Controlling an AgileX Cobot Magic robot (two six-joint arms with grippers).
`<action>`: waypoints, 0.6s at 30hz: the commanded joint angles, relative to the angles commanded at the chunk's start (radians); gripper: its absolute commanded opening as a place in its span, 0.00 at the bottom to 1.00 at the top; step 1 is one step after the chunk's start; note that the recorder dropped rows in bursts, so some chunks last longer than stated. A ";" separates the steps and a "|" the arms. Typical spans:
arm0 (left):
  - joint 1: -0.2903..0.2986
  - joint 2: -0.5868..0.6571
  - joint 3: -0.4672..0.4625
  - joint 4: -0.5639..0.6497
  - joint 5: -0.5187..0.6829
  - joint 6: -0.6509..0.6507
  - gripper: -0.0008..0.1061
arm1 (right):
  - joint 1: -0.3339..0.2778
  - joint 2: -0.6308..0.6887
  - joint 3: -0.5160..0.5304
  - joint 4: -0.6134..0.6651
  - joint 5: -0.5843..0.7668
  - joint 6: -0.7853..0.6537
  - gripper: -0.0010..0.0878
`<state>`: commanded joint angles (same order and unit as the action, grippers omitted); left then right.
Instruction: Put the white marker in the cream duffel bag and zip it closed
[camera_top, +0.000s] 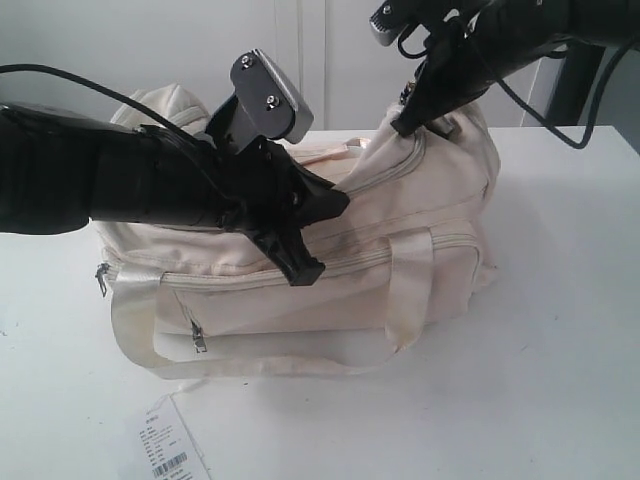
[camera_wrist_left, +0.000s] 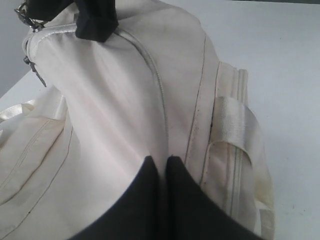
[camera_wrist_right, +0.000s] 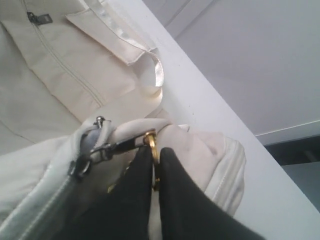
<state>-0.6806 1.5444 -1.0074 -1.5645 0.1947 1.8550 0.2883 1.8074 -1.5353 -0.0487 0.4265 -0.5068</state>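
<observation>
Tag (camera_top: 170, 450) before duffel bag (camera_top: 440, 200) on table (camera_top: 560, 350)

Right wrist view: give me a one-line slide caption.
Right gripper pinches the gold zipper pull at the end of the cream duffel bag on the white table.

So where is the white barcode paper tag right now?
In the exterior view the paper tag lies on the white table at the lower left, just in front of the cream duffel bag.
</observation>
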 joint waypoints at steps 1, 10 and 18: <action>0.000 0.000 0.000 -0.002 -0.005 0.000 0.21 | 0.000 -0.002 0.000 0.000 0.009 0.008 0.24; 0.000 0.000 0.000 -0.046 -0.105 -0.040 0.63 | 0.000 -0.049 0.000 0.000 0.153 0.018 0.46; 0.000 -0.008 0.000 -0.050 -0.140 -0.140 0.64 | 0.000 -0.097 0.000 0.000 0.242 0.054 0.46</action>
<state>-0.6806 1.5364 -1.0074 -1.6144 0.0549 1.7155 0.2883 1.7101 -1.5353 -0.0487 0.6690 -0.4528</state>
